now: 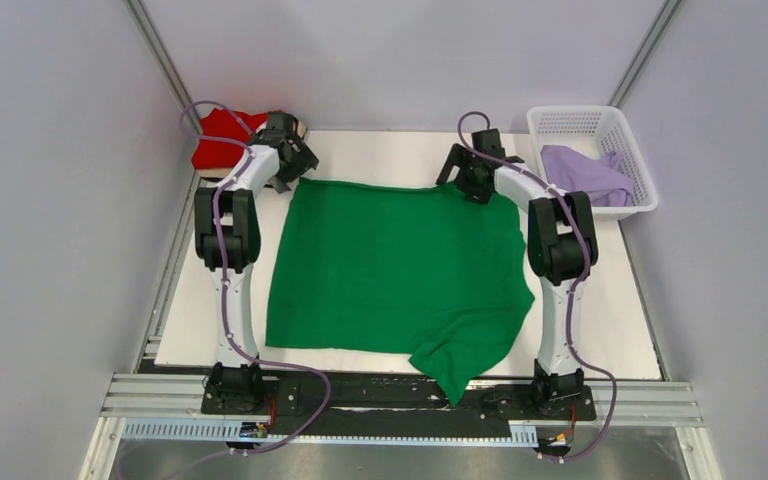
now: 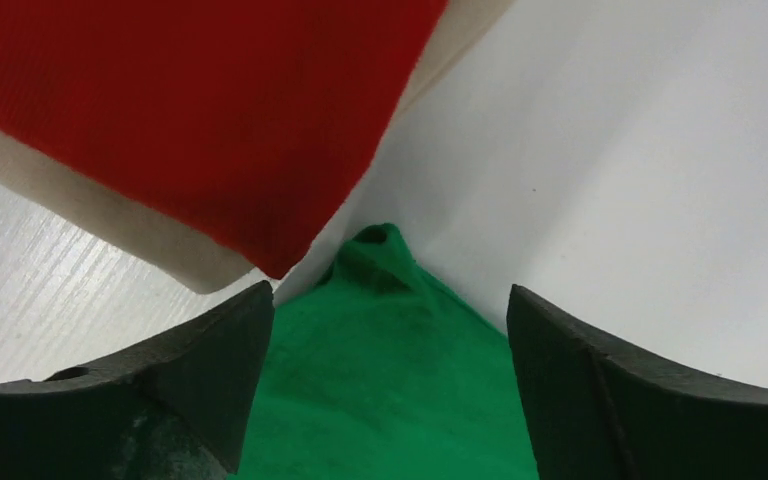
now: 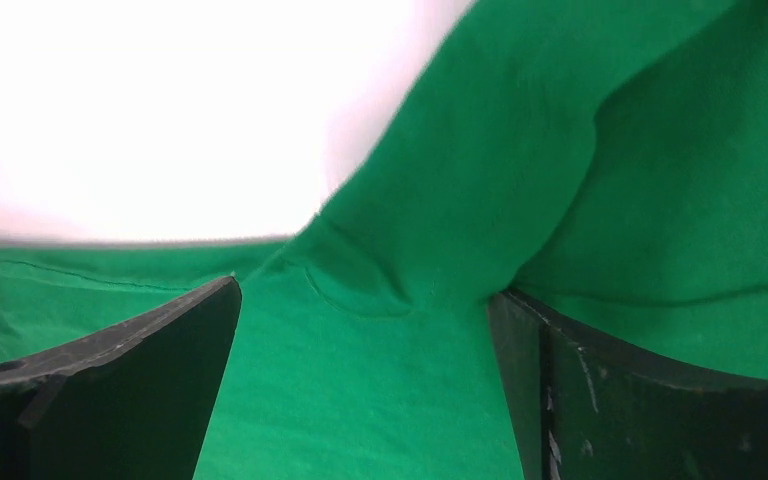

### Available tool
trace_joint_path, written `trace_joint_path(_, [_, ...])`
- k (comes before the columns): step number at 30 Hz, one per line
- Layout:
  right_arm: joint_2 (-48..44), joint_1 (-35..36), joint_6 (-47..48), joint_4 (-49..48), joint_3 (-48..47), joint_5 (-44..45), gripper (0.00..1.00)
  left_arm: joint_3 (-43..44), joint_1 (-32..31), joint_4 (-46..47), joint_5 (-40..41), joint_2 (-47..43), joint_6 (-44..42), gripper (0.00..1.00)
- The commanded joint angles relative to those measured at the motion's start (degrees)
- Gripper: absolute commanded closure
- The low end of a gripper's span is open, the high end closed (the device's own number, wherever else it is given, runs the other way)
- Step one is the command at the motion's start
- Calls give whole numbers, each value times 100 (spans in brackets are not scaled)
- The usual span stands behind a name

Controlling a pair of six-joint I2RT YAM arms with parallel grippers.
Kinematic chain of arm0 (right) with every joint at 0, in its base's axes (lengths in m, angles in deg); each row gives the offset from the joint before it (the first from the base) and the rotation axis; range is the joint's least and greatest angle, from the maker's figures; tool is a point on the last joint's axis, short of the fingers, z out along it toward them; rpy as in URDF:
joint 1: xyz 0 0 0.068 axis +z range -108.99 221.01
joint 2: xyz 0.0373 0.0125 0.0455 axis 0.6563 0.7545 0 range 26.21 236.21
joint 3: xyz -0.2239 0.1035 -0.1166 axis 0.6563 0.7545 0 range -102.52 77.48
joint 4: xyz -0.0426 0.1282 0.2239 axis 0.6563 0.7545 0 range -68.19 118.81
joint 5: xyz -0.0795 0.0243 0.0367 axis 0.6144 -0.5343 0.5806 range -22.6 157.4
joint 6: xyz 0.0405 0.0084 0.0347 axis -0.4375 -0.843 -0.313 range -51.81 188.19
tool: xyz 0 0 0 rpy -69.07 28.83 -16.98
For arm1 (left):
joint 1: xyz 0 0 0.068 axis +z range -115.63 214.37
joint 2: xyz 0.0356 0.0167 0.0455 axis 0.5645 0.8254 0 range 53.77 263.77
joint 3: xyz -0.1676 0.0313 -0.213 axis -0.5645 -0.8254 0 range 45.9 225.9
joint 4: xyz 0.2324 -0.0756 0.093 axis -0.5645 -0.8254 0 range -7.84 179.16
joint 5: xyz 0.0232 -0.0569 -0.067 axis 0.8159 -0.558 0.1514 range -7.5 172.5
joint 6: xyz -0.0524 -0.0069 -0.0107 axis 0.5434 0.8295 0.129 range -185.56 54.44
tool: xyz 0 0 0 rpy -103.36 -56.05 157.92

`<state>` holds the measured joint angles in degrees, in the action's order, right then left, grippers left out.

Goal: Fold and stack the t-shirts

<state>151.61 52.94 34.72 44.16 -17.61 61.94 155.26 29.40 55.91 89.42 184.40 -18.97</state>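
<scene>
green shirt (image 1: 390, 265) lies spread flat over the middle of the white table (image 1: 600, 300). its near right sleeve (image 1: 455, 372) is bunched and hangs over the near edge.
left gripper (image 2: 388, 310) sits at the shirt's far left corner, jaws apart. the cloth tip lies loose between them, nothing pinched.
right gripper (image 3: 365, 300) is over the far right corner, jaws wide, holding nothing. there's a raised ridge of cloth under it; the view is blurred, so can't tell if it's a seam or a wrinkle.
handling guess: thin knit, light, floppy, sags and drags. take it by corners or hem, both arms together.
red shirt (image 1: 222, 140) is folded on a tan shirt (image 2: 110, 215) at the far left corner, just beside the green tip. lavender shirt (image 1: 585, 172) is crumpled in the basket (image 1: 585, 118), far right corner.
surface is smooth and matte. grey walls (image 1: 60, 200) close in on three sides, so little swing room.
</scene>
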Motion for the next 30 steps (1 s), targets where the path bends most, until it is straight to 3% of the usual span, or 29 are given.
trace_joint_path(1, [286, -21, 173, -648, -533, 87, 0, 344, 57, -146, 55, -39, -42, 2])
trace_joint_path(11, [1549, -20, 511, -2560, -1993, 47, 0, -201, 48, 127, -5, -980, -480, 0])
trace_joint_path(16, [1678, -31, 924, -2541, -2717, -106, 0, -270, 46, 20, -98, -1307, -752, 0])
trace_joint_path(24, [190, -23, 1532, -2432, -1063, -76, 0, -716, -140, -3, -277, -1749, -973, 0])
trace_joint_path(30, [-1508, -15, 1052, -1498, 1241, 437, 0, -1166, -445, -134, -377, -1871, -1172, 0])
